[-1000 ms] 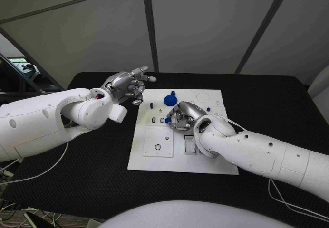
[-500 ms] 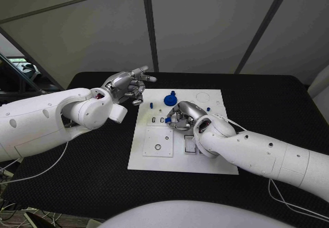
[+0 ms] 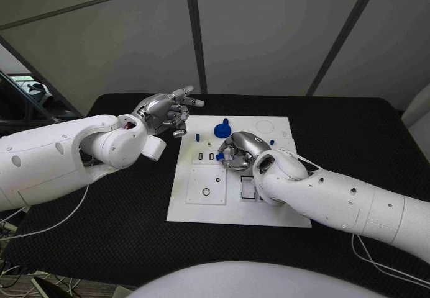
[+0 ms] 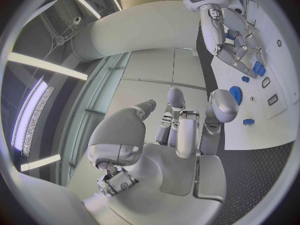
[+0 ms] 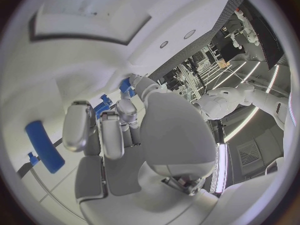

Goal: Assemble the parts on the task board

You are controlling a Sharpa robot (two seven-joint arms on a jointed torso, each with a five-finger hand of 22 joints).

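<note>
You're looking at a black table set before pale grey wall panels split by dark seams; in the left wrist view, long ceiling light strips glow overhead, above a glazed partition

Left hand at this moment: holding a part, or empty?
Empty. The left hand is raised beside the task board, fingers apart, nothing between them in the left wrist view.
</note>
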